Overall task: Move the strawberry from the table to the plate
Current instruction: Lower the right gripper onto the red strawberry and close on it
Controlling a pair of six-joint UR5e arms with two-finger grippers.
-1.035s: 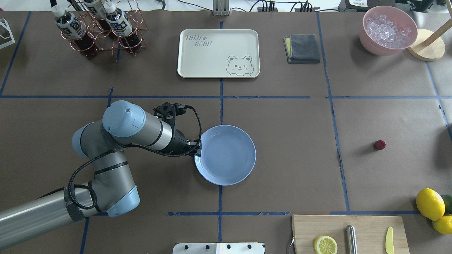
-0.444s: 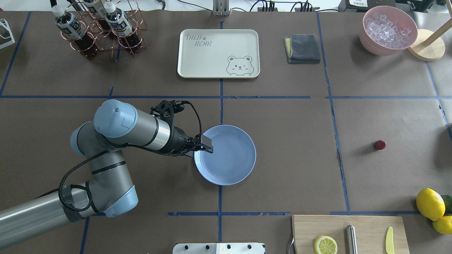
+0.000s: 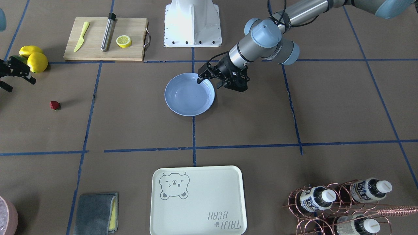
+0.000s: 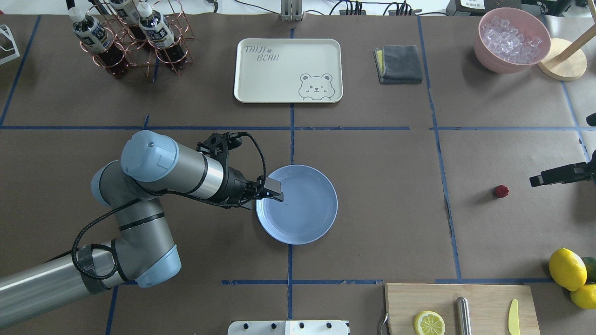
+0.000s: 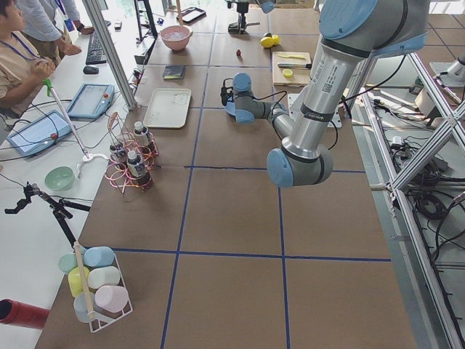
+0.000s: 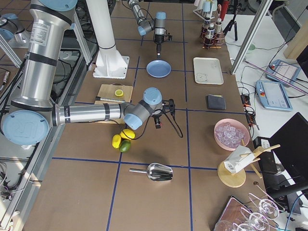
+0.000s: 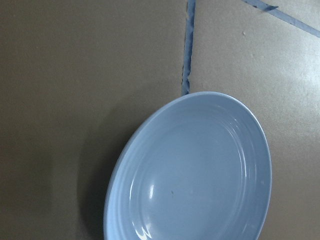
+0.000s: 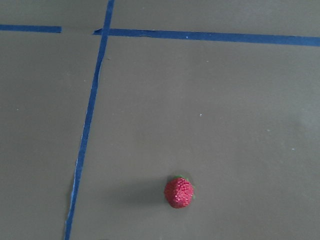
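Observation:
The strawberry [image 4: 501, 190], small and red, lies alone on the brown table [image 4: 382, 195] at the right; the right wrist view shows it low in the frame [image 8: 178, 192]. My right gripper [image 4: 536, 180] comes in from the right edge, open and a short way from the berry, with nothing held. In the front-facing view its two fingers stand apart [image 3: 19, 84] at the left edge. The light-blue plate [image 4: 305, 223] sits empty at the table's middle. My left gripper [image 4: 274, 193] hovers open over the plate's left rim, holding nothing.
A cream bear tray [image 4: 288, 70] and a grey cloth [image 4: 399, 63] lie at the far side. A pink bowl of ice [image 4: 512, 39] is far right and a bottle rack [image 4: 130, 37] far left. Lemons [image 4: 567, 269] and a cutting board [image 4: 484, 298] sit near right.
My left gripper has opened and risen a little, still over the plate's left rim. The right gripper has come into the overhead view from the right, toward the strawberry.

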